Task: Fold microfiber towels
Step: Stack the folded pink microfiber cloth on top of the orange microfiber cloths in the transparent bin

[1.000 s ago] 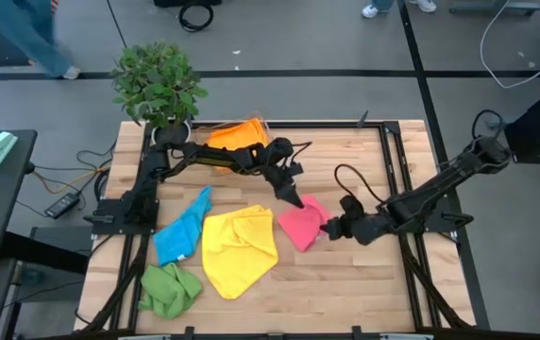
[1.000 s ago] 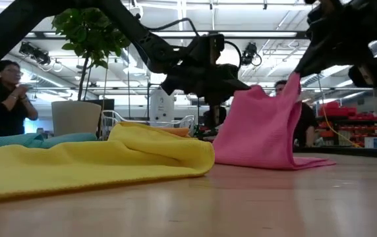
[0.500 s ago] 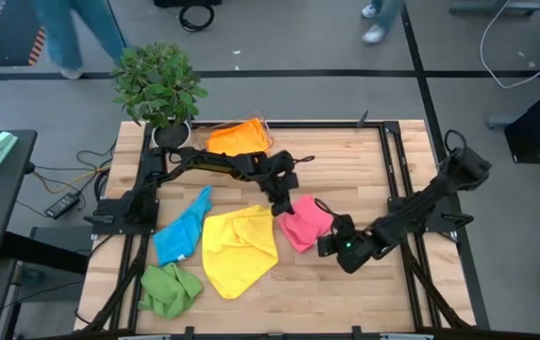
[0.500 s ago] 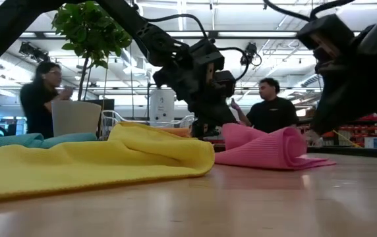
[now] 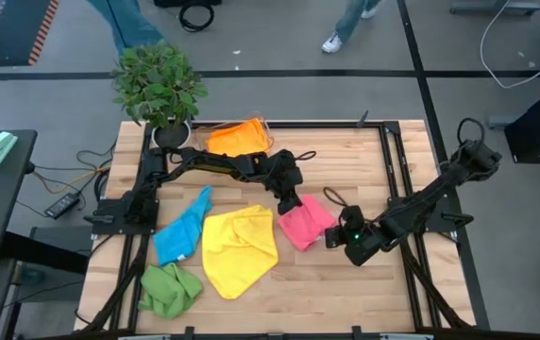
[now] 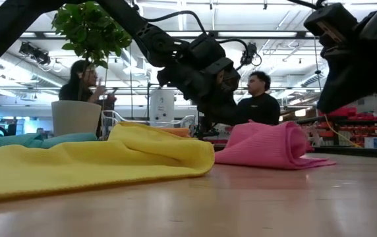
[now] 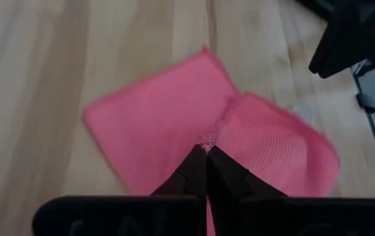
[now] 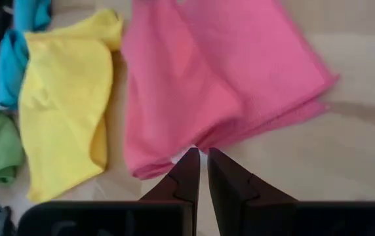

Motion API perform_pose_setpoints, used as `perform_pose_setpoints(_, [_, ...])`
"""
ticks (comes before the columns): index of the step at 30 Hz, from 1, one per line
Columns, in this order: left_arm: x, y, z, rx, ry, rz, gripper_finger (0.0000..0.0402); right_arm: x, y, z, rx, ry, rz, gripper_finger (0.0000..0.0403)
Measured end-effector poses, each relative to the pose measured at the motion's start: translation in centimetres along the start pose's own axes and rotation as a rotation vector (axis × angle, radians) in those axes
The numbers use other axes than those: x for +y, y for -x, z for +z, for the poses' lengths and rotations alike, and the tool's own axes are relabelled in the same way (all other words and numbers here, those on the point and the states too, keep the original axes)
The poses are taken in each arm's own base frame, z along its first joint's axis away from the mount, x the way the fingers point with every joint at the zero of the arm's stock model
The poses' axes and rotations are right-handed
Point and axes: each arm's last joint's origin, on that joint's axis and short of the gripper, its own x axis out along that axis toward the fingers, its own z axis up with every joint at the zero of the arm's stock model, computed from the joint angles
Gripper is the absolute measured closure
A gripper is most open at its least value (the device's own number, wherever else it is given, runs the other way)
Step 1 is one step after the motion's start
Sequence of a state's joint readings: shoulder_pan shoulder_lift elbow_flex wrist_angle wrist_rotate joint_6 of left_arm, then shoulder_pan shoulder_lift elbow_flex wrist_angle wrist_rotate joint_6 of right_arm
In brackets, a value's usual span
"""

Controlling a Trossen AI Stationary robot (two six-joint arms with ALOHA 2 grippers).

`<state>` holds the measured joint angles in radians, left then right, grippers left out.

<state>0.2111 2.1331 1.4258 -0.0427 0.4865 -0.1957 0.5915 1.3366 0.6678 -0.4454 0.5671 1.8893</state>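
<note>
The pink towel (image 5: pixel 305 225) lies mid-table, its right part folded over into a soft hump (image 6: pixel 267 141). My left gripper (image 5: pixel 287 203) is shut, with its tips down on the towel's far-left part. My right gripper (image 5: pixel 332 233) is near the towel's right edge, clear of it. To the left, the yellow towel (image 5: pixel 239 247), the blue towel (image 5: pixel 180 231) and the green towel (image 5: pixel 168 288) lie loose on the wood. The orange towel (image 5: pixel 237 135) rests at the far edge. My left gripper presses its shut fingertips (image 7: pixel 207 152) onto the pink towel where the folded-over flap meets the flat layer (image 7: pixel 207 139), slanting down from the far-left side. The cloth puckers at the tips; the towel lies on the table. My right gripper hovers near the edge of the folded-over part (image 8: pixel 197 145), slanting down from the table's right side. The folded cloth lies slack on the lower layer.
A potted plant (image 5: pixel 157 85) stands at the table's far left corner. A clear tray (image 5: pixel 251 123) holds the orange towel. Bare wood (image 5: pixel 345 283) lies near and to the right of the pink towel. People stand in the room behind (image 6: pixel 258 99).
My right gripper has come down toward the table and no longer holds the pink towel's right edge. The towel stood lifted like a tent and is now folded over into a low hump. Its left part stayed pinned. My left gripper has rolled and tipped over the same spot.
</note>
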Motion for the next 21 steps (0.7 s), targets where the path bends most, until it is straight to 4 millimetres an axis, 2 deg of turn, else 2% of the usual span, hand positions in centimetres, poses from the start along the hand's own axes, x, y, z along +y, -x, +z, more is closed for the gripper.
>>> perform_pose_setpoints(6, [-0.1,0.0,0.6,-0.062,-0.029,0.008,0.0380,-0.3,1.1,1.3,-0.028,-0.002,-0.022,0.0364])
perform_pose_setpoints(11, [0.6,-1.3,-0.3,-0.041,-0.014,0.045,0.0391,-0.3,0.7,1.8,-0.042,-0.075,-0.035,0.0364])
perform_pose_setpoints(16, [1.6,-2.2,-1.3,-0.009,0.044,0.080,0.0389,-0.4,0.3,1.6,-0.019,-0.120,-0.062,0.0364])
perform_pose_setpoints(21, [1.9,-2.1,-1.2,-0.031,0.033,0.136,0.0380,-0.9,-0.3,0.9,0.003,-0.179,-0.105,0.0349])
